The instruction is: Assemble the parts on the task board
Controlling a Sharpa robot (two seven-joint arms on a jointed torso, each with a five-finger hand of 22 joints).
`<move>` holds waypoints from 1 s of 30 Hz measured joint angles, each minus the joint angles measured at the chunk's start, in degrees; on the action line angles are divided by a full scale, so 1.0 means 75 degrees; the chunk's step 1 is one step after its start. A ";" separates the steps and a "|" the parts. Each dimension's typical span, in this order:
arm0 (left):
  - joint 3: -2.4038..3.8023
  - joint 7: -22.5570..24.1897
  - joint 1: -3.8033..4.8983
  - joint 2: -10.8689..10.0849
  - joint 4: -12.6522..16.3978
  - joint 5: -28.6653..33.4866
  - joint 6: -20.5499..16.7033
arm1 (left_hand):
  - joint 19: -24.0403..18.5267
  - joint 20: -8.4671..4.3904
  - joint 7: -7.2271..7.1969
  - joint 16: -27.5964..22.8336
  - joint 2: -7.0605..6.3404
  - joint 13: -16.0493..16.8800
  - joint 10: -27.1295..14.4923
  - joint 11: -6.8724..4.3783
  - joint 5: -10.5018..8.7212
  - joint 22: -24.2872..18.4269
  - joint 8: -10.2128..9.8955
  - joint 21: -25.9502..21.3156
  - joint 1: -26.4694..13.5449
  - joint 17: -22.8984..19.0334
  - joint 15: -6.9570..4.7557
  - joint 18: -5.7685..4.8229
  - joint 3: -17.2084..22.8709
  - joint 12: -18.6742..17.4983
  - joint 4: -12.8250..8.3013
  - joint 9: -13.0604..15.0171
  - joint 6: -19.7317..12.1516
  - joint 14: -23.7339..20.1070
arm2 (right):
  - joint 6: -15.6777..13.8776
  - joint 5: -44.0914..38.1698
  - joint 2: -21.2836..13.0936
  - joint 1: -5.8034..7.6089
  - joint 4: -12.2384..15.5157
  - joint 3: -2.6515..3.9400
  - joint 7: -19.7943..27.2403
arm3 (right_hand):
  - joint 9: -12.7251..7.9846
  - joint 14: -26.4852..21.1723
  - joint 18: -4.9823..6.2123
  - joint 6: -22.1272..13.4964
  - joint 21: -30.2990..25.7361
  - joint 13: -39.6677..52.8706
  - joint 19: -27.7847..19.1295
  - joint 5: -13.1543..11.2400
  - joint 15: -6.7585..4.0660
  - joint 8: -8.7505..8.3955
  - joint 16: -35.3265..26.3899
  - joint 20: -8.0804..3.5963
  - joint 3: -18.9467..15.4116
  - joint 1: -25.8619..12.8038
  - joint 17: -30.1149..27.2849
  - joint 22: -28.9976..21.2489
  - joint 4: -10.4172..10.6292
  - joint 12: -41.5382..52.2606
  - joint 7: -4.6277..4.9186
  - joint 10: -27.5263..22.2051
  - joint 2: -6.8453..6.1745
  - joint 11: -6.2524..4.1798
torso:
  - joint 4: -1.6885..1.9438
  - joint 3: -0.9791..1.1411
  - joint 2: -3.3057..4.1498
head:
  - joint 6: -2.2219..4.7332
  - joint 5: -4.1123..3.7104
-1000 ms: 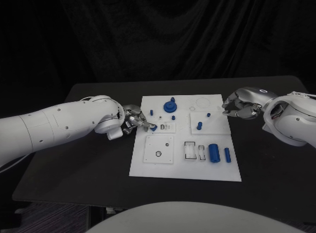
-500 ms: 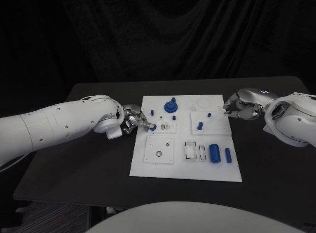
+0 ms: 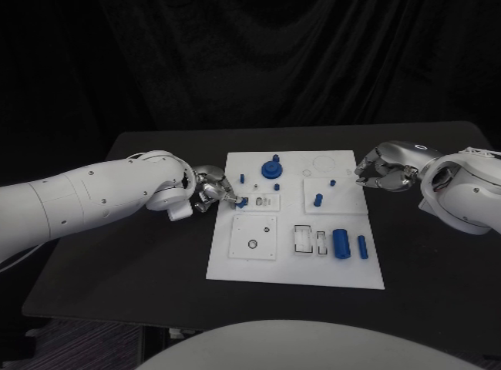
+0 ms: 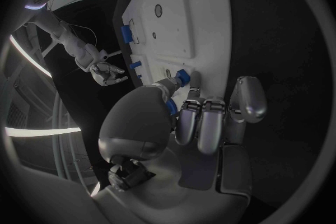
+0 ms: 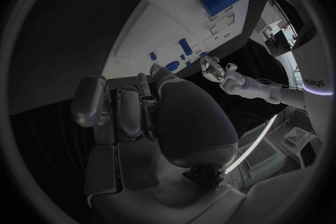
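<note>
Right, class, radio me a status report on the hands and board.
Left hand pinching a small blue part at the board's left edge. Right hand at the board's right edge, holding nothing visible. Nothing in the way.

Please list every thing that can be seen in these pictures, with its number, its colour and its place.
table: one, black, under everything.
task board: one, white, middle of the table.
large cylinder: one, blue, lying near the board's front right.
slim cylinder: one, blue, beside the large cylinder, nearer the board's right edge.
round knobbed part: one, blue, far middle of the board.
small pegs: several, blue, on the board's far half.
small part: one, blue, pinched by the left hand.
left hand: silver, at the board's left edge.
right hand: silver, holding nothing, at the board's far right edge.
</note>
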 measured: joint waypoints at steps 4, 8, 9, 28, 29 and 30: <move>0.0004 0.0115 -0.0001 -0.0036 -0.0006 0.0003 0.0009 | 0.0059 -0.0023 -0.0021 0.0000 -0.0078 0.0000 0.0000 0.0000 0.0379 0.0000 -0.0647 0.0064 0.0018 0.0000 -0.0015 0.0000 0.0488 0.0000 -0.0351 0.0000 0.0128 0.0015 | 0.0012 0.0004 0.0000 -0.0001 0.0000 0.0000 -0.0004 | 0.0000 0.0000 0.0000 0.0000 0.0000 0.0000 0.0000 0.0000 0.0000 0.0000 0.0000 0.0000 0.0000 0.0000 -0.0007 0.0000 0.0000 0.0003 0.0000 0.0000 0.0000 0.0000 | 0.0001 -0.0001 -0.0003 | 0.0000 0.0011; 0.0014 0.0246 0.0003 -0.0078 -0.0013 0.0009 -0.0003 | 0.0078 -0.0025 -0.0055 0.0000 -0.0120 -0.0001 0.0000 -0.0001 0.0483 0.0000 -0.1698 0.0148 0.0060 0.0000 -0.0015 -0.0001 0.1054 0.0000 -0.0915 0.0000 0.0495 0.0015 | 0.0025 0.0007 -0.0001 -0.0003 -0.0002 0.0000 -0.0009 | 0.0001 0.0000 0.0000 0.0000 0.0000 0.0000 0.0000 0.0000 0.0000 0.0000 0.0000 0.0000 0.0015 -0.0001 -0.0007 0.0000 -0.0014 0.0021 0.0000 0.0000 -0.0001 0.0000 | 0.0000 0.0000 -0.0002 | 0.0000 0.0029; 0.0006 0.0257 0.0002 -0.0084 -0.0030 0.0005 -0.0019 | 0.0078 -0.0025 -0.0086 0.0000 -0.0167 -0.0001 0.0000 -0.0001 0.0536 0.0000 -0.1755 0.0152 0.0108 0.0000 -0.0015 0.0000 0.1508 0.0000 -0.1354 -0.0012 0.0617 0.0015 | 0.0028 0.0007 -0.0002 -0.0004 -0.0002 0.0001 -0.0010 | 0.0001 0.0000 0.0000 0.0000 0.0000 0.0000 0.0000 0.0000 0.0000 0.0000 0.0000 0.0000 0.0022 -0.0001 -0.0007 0.0000 -0.0022 0.0020 0.0000 0.0000 -0.0001 0.0000 | -0.0003 0.0000 -0.0002 | 0.0000 0.0037; -0.0046 0.0283 -0.0052 -0.0209 0.0022 0.0271 -0.0253 | 0.0107 -0.0054 -0.0201 0.0000 -0.0204 -0.0001 -0.0025 -0.0085 0.0190 0.0000 -0.1452 0.0183 0.0026 0.0000 -0.0112 -0.0001 0.1488 0.0000 -0.1586 -0.0802 0.0973 0.0025 | 0.0117 0.0018 -0.0008 -0.0016 -0.0004 -0.0001 -0.0038 | -0.0006 0.0000 0.0000 0.0000 -0.0035 0.0001 0.0000 0.0037 0.0001 0.0000 0.0000 0.0000 0.0043 0.0022 -0.0012 0.0000 -0.0043 -0.0014 0.0000 0.0000 0.0022 0.0000 | -0.0004 -0.0001 0.0000 | 0.0000 0.0064; -0.0048 0.0282 -0.0055 -0.0221 0.0033 0.0302 -0.0269 | 0.0107 -0.0054 -0.0222 0.0000 -0.0204 -0.0001 -0.0025 -0.0085 0.0189 0.0000 -0.1474 0.0183 0.0026 0.0000 -0.0112 -0.0001 0.1480 0.0000 -0.1578 -0.0801 0.0950 0.0026 | 0.0121 0.0018 -0.0012 -0.0016 -0.0003 -0.0001 -0.0039 | -0.0005 -0.0001 0.0000 0.0000 -0.0042 0.0001 0.0000 0.0037 0.0001 0.0000 0.0000 0.0000 0.0045 0.0022 -0.0016 0.0000 -0.0045 -0.0010 0.0000 0.0000 0.0022 0.0000 | -0.0003 -0.0002 0.0001 | 0.0000 0.0064; -0.0051 0.0281 -0.0058 -0.0238 0.0049 0.0336 -0.0291 | 0.0107 -0.0054 -0.0222 0.0000 -0.0204 -0.0001 -0.0025 -0.0085 0.0186 0.0000 -0.1487 0.0183 0.0026 0.0000 -0.0112 -0.0001 0.1479 0.0000 -0.1578 -0.0802 0.0950 0.0026 | 0.0124 0.0018 -0.0016 -0.0016 -0.0002 -0.0001 -0.0039 | -0.0005 -0.0001 0.0000 -0.0001 -0.0043 0.0001 0.0000 0.0037 0.0001 0.0000 0.0000 0.0000 0.0063 0.0022 -0.0016 0.0000 -0.0063 -0.0008 0.0000 -0.0008 0.0022 0.0008 | -0.0002 -0.0002 0.0001 | 0.0000 0.0064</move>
